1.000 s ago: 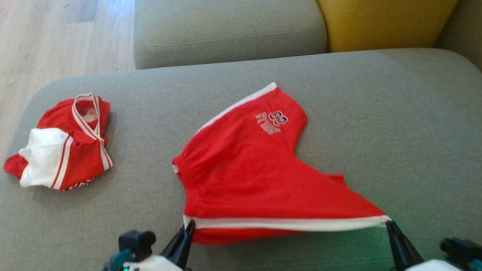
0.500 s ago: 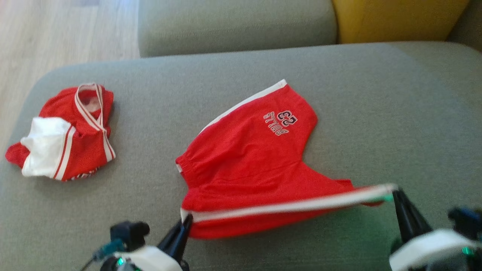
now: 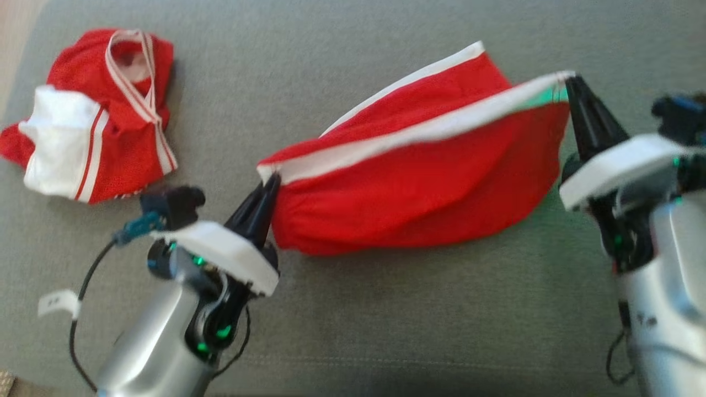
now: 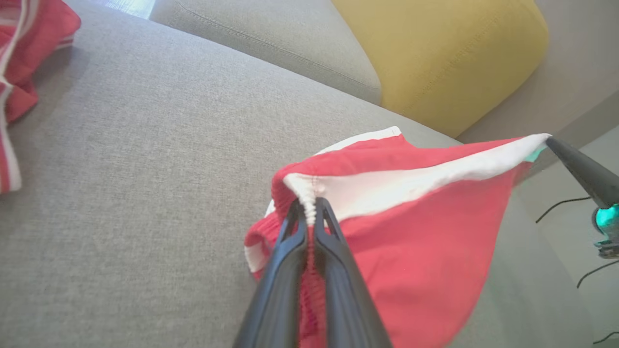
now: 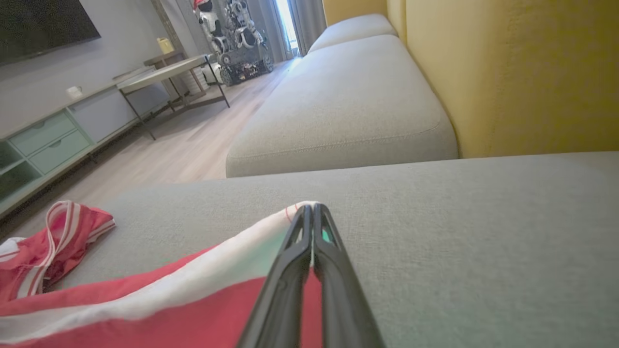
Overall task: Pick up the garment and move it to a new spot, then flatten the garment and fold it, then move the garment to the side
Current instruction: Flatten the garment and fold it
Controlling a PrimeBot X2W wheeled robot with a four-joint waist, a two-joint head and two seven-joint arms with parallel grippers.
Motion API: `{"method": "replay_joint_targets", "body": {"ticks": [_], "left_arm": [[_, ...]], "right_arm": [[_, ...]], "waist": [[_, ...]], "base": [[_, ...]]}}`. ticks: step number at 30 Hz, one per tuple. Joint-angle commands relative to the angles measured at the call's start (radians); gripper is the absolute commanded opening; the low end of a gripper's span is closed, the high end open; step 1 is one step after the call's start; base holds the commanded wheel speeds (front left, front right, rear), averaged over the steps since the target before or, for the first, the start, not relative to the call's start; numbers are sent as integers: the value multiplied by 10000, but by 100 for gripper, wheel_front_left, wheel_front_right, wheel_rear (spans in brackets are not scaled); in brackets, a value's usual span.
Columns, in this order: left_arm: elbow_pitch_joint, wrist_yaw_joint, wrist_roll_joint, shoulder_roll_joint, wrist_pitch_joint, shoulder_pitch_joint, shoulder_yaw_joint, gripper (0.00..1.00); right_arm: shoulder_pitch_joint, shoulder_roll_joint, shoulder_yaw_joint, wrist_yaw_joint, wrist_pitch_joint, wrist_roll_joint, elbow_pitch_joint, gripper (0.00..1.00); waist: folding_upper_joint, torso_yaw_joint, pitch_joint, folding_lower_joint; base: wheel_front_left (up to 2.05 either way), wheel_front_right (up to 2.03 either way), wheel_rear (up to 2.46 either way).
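Gripping the gathered end of the red shorts (image 3: 419, 182), the left gripper (image 3: 272, 182) is clamped down. Its wrist view shows bunched white trim pinched between the two fingers. The right gripper (image 3: 568, 82) is likewise closed on the other end of the same white-striped edge, with cloth caught between its fingers in its own wrist view.

Change over the last second: I had that striped edge stretched low along the near side of the shorts, with the far leg lying flat and its printed number showing. The right end has since swung up and toward the far side, and the left end followed by less. The head camera also tipped down, so part of the shift in frame is not real motion.

The striped edge now runs taut and tilted, further away on the right, with the red panel sagging below it. The print is covered.

The shorts sit mid-way across the grey sofa seat (image 3: 386, 331), well apart from the red-and-white jersey (image 3: 94, 121) at far left.

Reading: flattening looks done and the fold is underway, near half going over far half. I need to even up both ends before laying the edge down, or the fold will skew.
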Motion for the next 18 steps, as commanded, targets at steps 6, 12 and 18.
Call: {"method": "replay_joint_targets", "body": {"ticks": [6,12,18], "left_arm": [[665,-371,-254,-357,-333,-1305,483,0],[1557,-576,-330,-701,-696,-1843,526,0],[2146,-801,-287,-858,-932,-2024,387,100]], "right_arm": [[-1875,-327,666,-7,-554,373,1569,0],[-3237,-516,1346,-7,-1220,702,3399,0],[-3915,-599,2032,-7,-1786,1067,4900,100]], "waist": [[0,607,856,0],[0,695,1146,0],[0,753,1196,0]], "base": [[0,0,0],[0,0,0],[0,0,0]]}}
